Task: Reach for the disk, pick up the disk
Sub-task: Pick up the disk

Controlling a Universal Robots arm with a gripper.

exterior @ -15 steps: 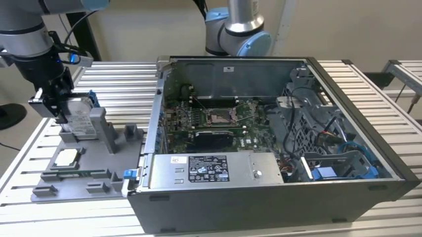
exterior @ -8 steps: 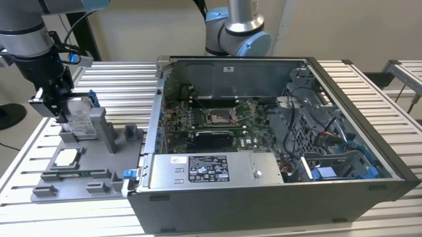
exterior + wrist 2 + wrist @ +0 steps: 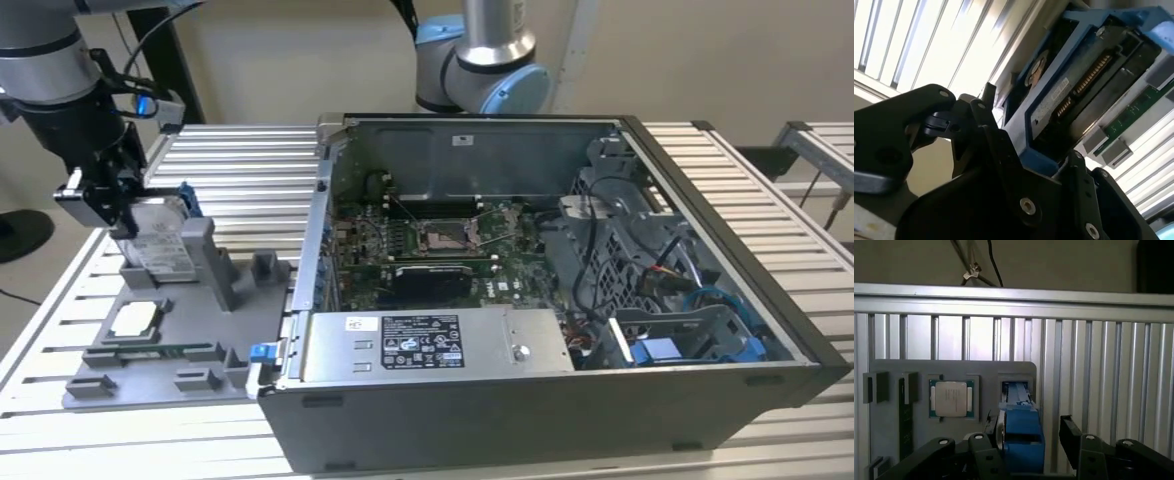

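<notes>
The disk (image 3: 158,240), a silver drive with a white label in a blue frame, stands on edge in a slot of the grey fixture tray (image 3: 187,320) at the exterior view's left. My gripper (image 3: 127,215) hangs right over its upper end. In the first wrist view the gripper (image 3: 1029,432) straddles the disk's blue frame (image 3: 1023,432). One finger (image 3: 995,432) lies against the frame. The other finger (image 3: 1068,430) stands a small gap away. In the second wrist view the disk's connector edge (image 3: 1079,85) juts out beyond the gripper (image 3: 1041,160).
The tray also carries a square silver chip (image 3: 951,398) and a green memory stick (image 3: 904,422). An open computer case (image 3: 721,260) with a labelled grey box (image 3: 427,345) stands close on the exterior view's right. A second arm's base (image 3: 481,60) rises behind it. Slatted table (image 3: 240,160) lies all around.
</notes>
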